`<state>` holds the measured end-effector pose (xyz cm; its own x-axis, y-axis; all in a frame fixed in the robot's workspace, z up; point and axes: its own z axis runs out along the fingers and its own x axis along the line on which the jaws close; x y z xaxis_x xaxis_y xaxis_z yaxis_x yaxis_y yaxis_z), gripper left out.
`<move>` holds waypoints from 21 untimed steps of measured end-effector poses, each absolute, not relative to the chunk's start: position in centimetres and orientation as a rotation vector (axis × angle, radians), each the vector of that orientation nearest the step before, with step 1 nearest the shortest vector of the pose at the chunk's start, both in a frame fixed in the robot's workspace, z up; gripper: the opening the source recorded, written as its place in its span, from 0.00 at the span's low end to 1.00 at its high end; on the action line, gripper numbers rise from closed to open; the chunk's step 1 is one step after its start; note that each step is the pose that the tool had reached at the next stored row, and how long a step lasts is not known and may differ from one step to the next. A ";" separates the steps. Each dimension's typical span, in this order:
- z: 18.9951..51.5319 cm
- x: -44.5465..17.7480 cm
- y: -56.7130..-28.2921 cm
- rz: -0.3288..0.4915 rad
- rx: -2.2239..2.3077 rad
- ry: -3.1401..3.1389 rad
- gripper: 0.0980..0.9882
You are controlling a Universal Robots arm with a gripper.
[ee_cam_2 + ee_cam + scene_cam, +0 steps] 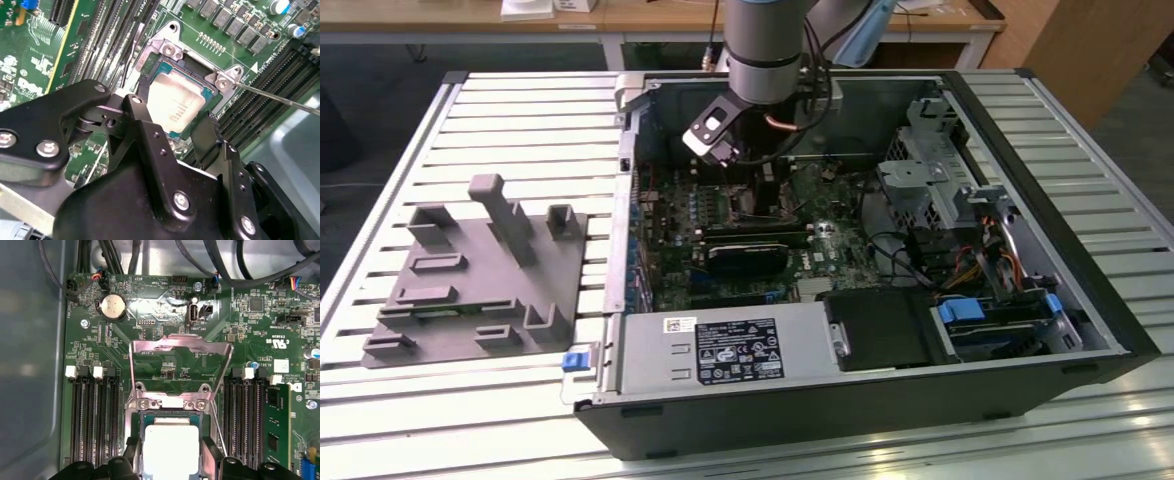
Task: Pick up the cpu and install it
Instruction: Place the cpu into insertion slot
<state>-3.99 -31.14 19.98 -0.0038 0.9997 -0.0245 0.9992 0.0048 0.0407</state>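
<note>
The cpu [176, 102], a small square chip with a pale silver top [170, 450] and a teal rim, lies flat within the dark socket frame on the green motherboard. My gripper [175, 117] hangs straight over it inside the open computer case [1101, 300]. In both wrist views its black fingers [144, 102] stand one at each of two opposite edges of the chip without pressing against its rim. In the exterior view the gripper [750, 190] is low over the board, under the arm's wrist.
The socket's metal load plate [180, 365] stands raised behind the chip, and its thin wire lever [280, 97] sticks out sideways. Memory slots [90, 420] flank the socket. A grey tray with upright blocks [467, 270] lies on the slatted table at the exterior view's left.
</note>
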 end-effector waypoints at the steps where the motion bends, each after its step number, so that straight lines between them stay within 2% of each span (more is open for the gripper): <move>1: 20.1 -4.0 -31.1 0.018 2.184 2.193 0.57; 3: 20.3 -4.0 -31.1 0.018 2.184 2.194 0.57; 4: 20.4 -4.0 -31.1 0.018 2.184 2.194 0.56; 5: 20.5 -4.0 -31.1 0.017 2.184 2.194 0.49; 6: 20.6 -4.0 -31.1 0.017 2.184 2.194 0.49; 9: 20.8 -4.0 -31.1 0.016 2.185 2.194 0.29; 10: 20.8 -4.0 -31.1 0.016 2.185 2.194 0.29; 12: 20.9 -4.0 -31.1 0.016 2.185 2.194 0.15; 13: 21.0 -4.0 -31.1 0.016 2.185 2.194 0.15; 15: 21.0 -4.0 -31.1 0.016 2.185 2.195 0.03; 21: 21.1 -4.0 -31.1 0.016 2.185 2.194 0.01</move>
